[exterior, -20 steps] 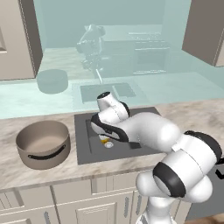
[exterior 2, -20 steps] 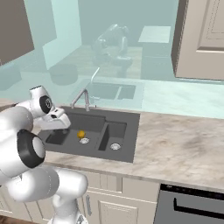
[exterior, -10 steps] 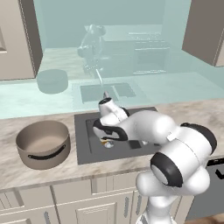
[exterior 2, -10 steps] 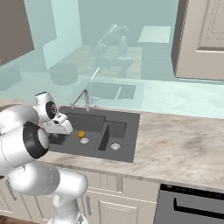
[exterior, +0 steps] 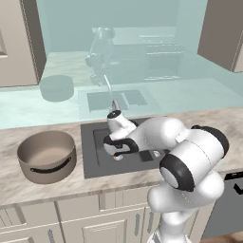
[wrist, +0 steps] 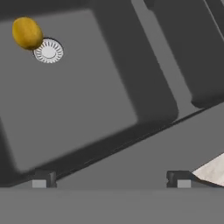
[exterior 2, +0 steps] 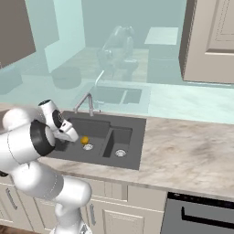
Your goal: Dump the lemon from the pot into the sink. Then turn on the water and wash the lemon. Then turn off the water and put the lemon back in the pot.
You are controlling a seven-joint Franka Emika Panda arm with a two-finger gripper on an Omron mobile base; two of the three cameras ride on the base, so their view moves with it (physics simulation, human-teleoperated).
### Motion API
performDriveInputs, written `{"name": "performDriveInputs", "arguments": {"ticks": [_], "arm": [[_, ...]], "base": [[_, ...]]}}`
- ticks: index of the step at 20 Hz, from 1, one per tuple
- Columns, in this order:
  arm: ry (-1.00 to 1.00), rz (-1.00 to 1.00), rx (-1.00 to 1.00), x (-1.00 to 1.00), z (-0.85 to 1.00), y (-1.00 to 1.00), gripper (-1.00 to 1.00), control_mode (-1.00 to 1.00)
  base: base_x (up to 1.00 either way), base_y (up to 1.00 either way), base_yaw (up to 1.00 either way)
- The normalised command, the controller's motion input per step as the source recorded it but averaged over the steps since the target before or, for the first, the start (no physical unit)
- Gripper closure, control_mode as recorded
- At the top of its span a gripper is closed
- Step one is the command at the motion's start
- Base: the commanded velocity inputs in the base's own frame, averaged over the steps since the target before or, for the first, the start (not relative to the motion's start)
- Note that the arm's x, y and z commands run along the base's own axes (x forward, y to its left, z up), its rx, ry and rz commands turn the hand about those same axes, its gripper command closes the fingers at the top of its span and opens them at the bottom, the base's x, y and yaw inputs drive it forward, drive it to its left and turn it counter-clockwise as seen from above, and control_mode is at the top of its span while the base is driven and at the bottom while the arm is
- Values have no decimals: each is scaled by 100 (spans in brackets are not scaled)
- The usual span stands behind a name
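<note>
The lemon lies on the floor of the sink's larger basin, touching the silver drain. In the right base view the lemon sits just right of my gripper, inside the dark sink. My gripper is open with nothing between its fingers, hovering at the basin's edge and some way from the lemon. The taupe-brown pot stands upright on the counter left of the sink, and nothing is in it. My hand covers most of the lemon in the left base view.
A silver faucet rises behind the larger basin. The smaller basin lies to its right with its own drain. Marble counter stretches to the right, above a dishwasher. Wall cabinets hang at both sides.
My hand has come down closer to the larger basin and tipped toward it. The jaws have stayed open. The lemon and the pot have not moved.
</note>
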Motion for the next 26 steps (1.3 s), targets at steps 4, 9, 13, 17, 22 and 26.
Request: {"name": "performDriveInputs", "arguments": {"ticks": [4,9,13,17,22,26], "arm": [[-6,0,0,36,-18,0,-100,-100],[0,0,0,36,-18,0,-100,-100],[0,0,0,43,-12,0,-100,-100],[0,0,0,39,-15,0,-100,-100],[0,0,0,27,-20,0,-100,-100],[-1,0,0,15,-23,1,-100,-100]], "base": [[0,0,0],[0,0,0],[0,0,0],[0,0,0],[0,0,0],[0,0,0]]}}
